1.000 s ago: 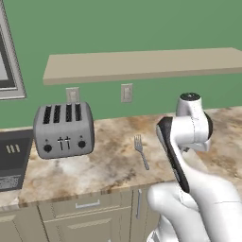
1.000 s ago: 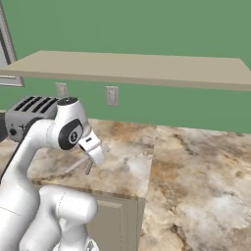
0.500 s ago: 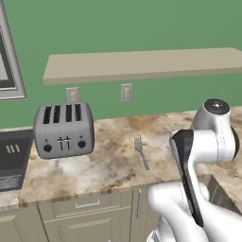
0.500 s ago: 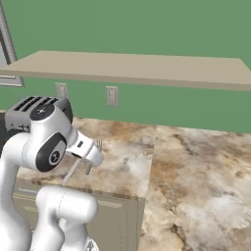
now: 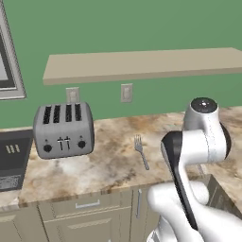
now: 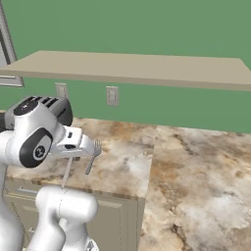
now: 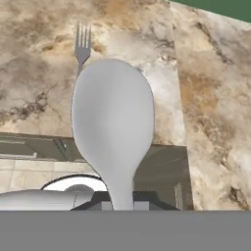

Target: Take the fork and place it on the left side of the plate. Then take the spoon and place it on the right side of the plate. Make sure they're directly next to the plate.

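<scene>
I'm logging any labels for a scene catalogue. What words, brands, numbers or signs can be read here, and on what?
None can be read.
The toaster has dark knobs and levers, no legible marks.
The wall outlets are blank.
The fork and spoon show no stamp.

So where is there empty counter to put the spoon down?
The widest bare patch is the marble counter right of the fork, running to the green wall. A smaller bare patch lies between the fork and the toaster. It is crowded at the left end by the toaster. The spoon is clamped in the jaws.
</scene>
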